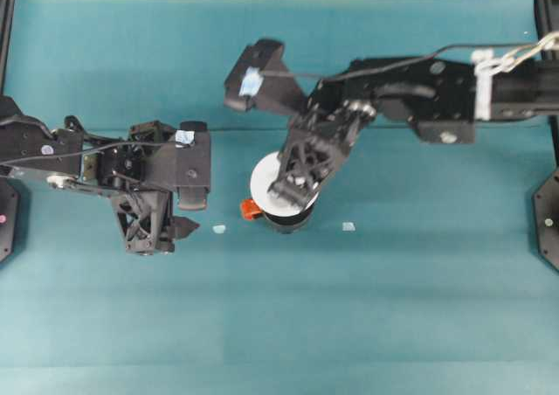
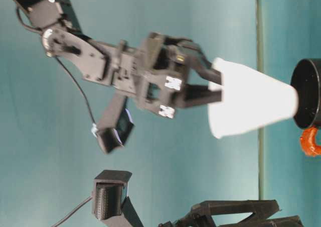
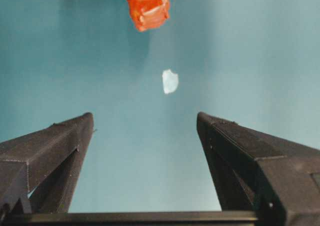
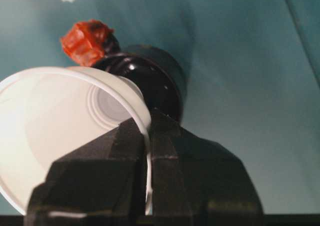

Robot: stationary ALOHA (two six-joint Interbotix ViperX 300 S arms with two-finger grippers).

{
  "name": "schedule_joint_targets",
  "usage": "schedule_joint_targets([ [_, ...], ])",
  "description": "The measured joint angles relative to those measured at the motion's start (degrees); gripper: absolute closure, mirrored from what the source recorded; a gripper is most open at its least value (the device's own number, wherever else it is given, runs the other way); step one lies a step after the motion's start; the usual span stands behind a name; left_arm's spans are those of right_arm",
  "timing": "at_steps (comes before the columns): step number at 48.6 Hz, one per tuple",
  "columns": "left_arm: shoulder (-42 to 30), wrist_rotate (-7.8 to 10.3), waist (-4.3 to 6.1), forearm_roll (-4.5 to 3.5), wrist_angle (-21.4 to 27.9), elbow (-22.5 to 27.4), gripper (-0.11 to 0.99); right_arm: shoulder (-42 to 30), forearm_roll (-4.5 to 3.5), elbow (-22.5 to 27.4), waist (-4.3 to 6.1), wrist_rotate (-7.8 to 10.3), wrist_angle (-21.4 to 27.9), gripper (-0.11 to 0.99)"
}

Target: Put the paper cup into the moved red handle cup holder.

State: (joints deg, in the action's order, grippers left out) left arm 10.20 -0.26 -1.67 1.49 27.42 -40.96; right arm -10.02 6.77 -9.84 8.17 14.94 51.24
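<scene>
Right gripper (image 1: 293, 188) clamped on the rim of the paper cup (image 1: 265, 178), one finger inside the cup wall and one outside, jaws pressed nearly together with only the thin wall between them, seen clearly in the right wrist view (image 4: 148, 151). Cup held mouth up, tilted a little, its narrow base at the mouth of the red handle cup holder (image 1: 284, 220); in the table-level view the cup (image 2: 251, 99) has its base right at the holder's (image 2: 308, 94) opening, can't tell if it is already inside or just touching the rim. Holder stands upright on the teal table (image 1: 393, 308) near the middle, red handle (image 1: 250, 209) sticking out to the left. Left gripper (image 1: 162, 229) sits well left of the holder, jaws spread wide, holding nothing and touching nothing; in the left wrist view its two fingers (image 3: 55, 146) stand far apart over bare table with the handle (image 3: 148, 6) beyond them. Small white scrap (image 1: 218, 229) on the table between left gripper and holder, another scrap (image 1: 348, 226) just right of the holder.
</scene>
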Motion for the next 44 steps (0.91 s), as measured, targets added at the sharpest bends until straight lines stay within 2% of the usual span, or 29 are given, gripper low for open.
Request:
schedule_joint_targets([
  [1,0.0,0.00,-0.09,-0.18,0.0,-0.1,-0.05,-0.3,0.00,-0.2,0.09,0.00,-0.4,0.99],
  [3,0.0,0.00,0.00,0.00,0.0,-0.2,-0.05,-0.7,0.00,-0.5,0.00,0.00,-1.1,0.99],
  [5,0.0,0.00,0.00,-0.18,0.0,-0.2,-0.05,-1.1,-0.09,-0.9,0.09,0.00,-1.4,0.99],
  [18,-0.1,-0.09,-0.09,0.00,-0.1,-0.5,-0.05,-2.4,-0.09,-2.6,0.18,0.09,-1.9,0.99],
  [19,0.0,-0.09,0.00,-0.18,-0.1,-0.5,-0.05,-2.4,-0.09,-2.7,0.18,0.00,-2.0,0.99],
  [20,0.0,-0.09,0.00,0.00,0.0,-0.5,-0.05,-2.4,-0.09,-2.9,0.18,0.00,-2.1,0.99],
  [22,0.0,-0.09,0.00,-0.18,0.0,-0.5,-0.05,-2.4,-0.09,-2.9,0.09,0.09,-2.5,0.99],
  [43,0.0,-0.09,0.00,0.00,-0.1,-0.6,-0.05,-2.4,-0.09,-3.3,0.00,0.00,-2.9,0.98],
  [44,0.0,-0.09,0.00,-0.18,-0.1,-0.7,-0.05,-2.4,-0.09,-3.3,0.00,0.09,-2.9,0.98],
])
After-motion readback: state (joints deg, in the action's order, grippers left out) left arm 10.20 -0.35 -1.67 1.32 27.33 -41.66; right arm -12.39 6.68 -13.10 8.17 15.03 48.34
